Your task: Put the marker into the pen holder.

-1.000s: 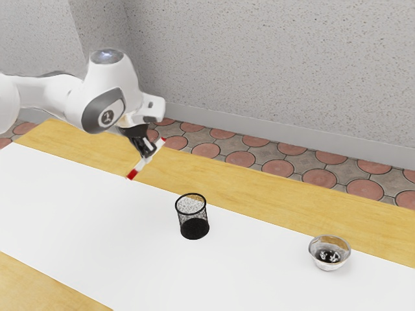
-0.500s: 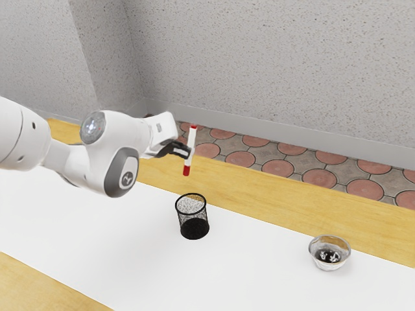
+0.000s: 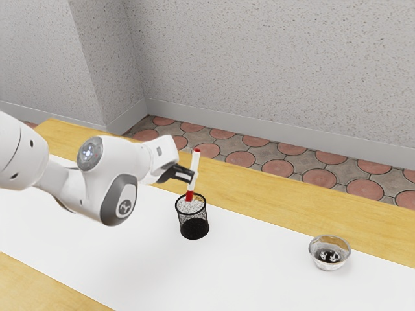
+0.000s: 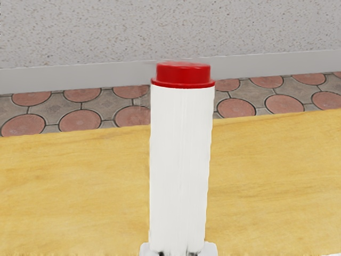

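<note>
Many round tiles lie beyond the wooden table.

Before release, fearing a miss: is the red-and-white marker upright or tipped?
Nearly upright: the marker points its lower end down at the black mesh pen holder.

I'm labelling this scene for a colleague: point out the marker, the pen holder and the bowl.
Marker [image 3: 195, 162]: exterior view, on its white barrel.
Pen holder [image 3: 194, 229]: exterior view, dark lower wall.
Bowl [image 3: 329, 265]: exterior view, outer wall.
</note>
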Controlling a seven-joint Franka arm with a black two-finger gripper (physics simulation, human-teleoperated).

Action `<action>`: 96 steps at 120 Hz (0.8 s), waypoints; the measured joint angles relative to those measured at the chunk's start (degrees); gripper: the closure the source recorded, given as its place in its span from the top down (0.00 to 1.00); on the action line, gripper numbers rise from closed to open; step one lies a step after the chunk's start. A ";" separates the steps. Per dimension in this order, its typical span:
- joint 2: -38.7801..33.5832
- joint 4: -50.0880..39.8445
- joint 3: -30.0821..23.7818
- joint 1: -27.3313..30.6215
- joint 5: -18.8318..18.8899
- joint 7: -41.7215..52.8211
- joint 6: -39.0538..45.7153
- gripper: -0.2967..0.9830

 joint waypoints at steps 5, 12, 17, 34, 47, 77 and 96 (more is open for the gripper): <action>0.10 -0.14 -0.02 0.07 -0.03 -0.37 -0.03 0.15; 0.78 -0.22 -0.04 0.16 -0.07 -0.85 -0.06 0.15; 1.21 -0.22 -0.04 0.21 -0.07 -1.16 -0.26 0.17; -0.13 0.08 -0.03 0.24 0.54 -2.27 -3.82 0.41; -3.52 1.84 1.45 -0.85 0.57 -2.96 -7.89 0.55; -6.31 48.23 10.95 -5.32 7.35 -6.72 -61.93 0.70; -6.29 54.48 14.31 -4.21 9.98 -9.27 -84.06 0.74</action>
